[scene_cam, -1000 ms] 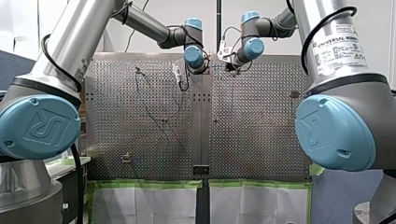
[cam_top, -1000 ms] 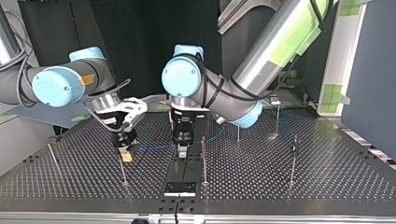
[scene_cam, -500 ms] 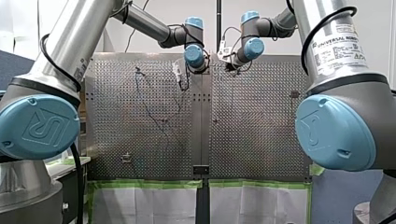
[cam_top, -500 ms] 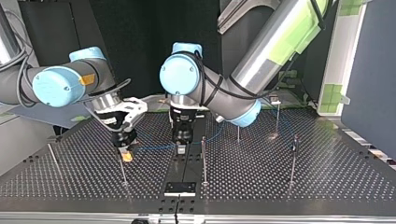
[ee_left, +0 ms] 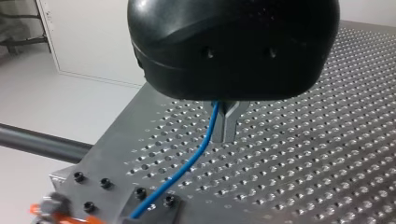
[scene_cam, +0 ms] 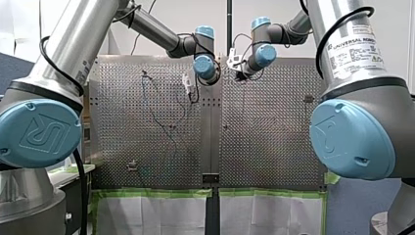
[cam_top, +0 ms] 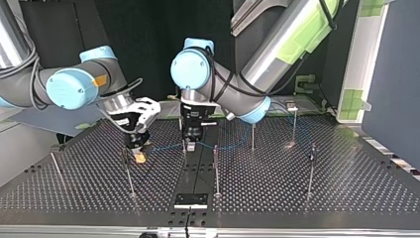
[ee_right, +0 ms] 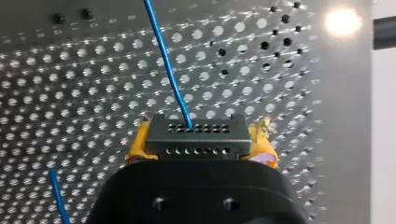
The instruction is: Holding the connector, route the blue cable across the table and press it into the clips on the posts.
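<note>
The thin blue cable (cam_top: 163,148) runs low over the perforated table between my two grippers. In the top view my right gripper (cam_top: 139,156) is shut on the black connector (ee_right: 196,129) at the cable's end, which sits between its yellow pads (ee_right: 139,145). My left gripper (cam_top: 190,145) stands at the table's middle seam, and its metal fingers (ee_left: 227,122) are shut on the cable (ee_left: 187,163). Past it the cable goes on toward the posts (cam_top: 253,136) at the top view's right. In the front view both grippers (scene_cam: 187,82) (scene_cam: 240,68) are at the far end of the table.
Thin upright posts stand around the table: one (cam_top: 216,168) just in front of my left gripper, one (cam_top: 128,174) in front of my right gripper, others (cam_top: 310,168) (cam_top: 294,121) at the top view's right. A small black plate (cam_top: 190,200) lies on the seam near the front edge.
My left gripper has shut on the cable and drawn back from the top view's camera. My right gripper has moved with the connector toward the middle and farther back.
</note>
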Controlling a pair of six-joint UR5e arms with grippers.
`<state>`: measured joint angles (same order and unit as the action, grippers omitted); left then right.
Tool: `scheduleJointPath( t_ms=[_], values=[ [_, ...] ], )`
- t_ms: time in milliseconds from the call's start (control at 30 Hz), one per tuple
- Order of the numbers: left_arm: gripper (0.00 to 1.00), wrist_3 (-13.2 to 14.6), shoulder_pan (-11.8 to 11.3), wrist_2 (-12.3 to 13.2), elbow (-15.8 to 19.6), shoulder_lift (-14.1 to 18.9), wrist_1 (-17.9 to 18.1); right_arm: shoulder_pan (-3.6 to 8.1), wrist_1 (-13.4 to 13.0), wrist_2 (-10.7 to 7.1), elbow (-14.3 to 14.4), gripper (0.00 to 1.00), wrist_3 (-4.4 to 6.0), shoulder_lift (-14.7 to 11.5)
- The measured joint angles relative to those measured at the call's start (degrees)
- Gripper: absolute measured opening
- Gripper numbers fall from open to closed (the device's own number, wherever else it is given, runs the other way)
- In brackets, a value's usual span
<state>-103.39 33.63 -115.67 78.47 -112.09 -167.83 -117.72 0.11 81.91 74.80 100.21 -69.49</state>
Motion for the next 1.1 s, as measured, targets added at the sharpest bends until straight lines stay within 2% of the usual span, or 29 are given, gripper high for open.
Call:
scheduleJointPath(
  t_ms=[200,367,533,733,833,967,1100],
  values=[
    [0.0,-0.43,0.02,1.06,3.06,-0.09,3.06,0.1,-1.3,0.16,2.8,0.0,0.11,0.07],
    [0.0,-0.38,-0.1,3.14,5.72,-1.36,5.71,0.4,-3.76,0.18,5.5,0.0,0.5,0.13],
    [0.0,-0.37,0.06,3.87,8.21,-3.5,8.22,0.61,-6.36,0.19,8.11,0.0,0.68,0.19],
    [0.0,-0.48,-0.11,5.12,11.18,-4.32,11.19,0.84,-9.2,0.32,11.15,0.0,0.78,0.24],
    [0.0,-0.49,-0.35,5.79,12.68,-4.37,12.68,1.0,-10.61,0.35,12.62,0.0,1.16,0.29],
    [0.0,-0.52,-0.51,6.96,14.67,-4.38,14.67,1.23,-12.59,0.3,14.61,0.0,2.38,0.52],
    [0.0,-0.56,-0.63,8.03,16.44,-4.39,16.44,1.3,-14.39,0.19,16.42,0.0,2.14,1.56]
  ],
)
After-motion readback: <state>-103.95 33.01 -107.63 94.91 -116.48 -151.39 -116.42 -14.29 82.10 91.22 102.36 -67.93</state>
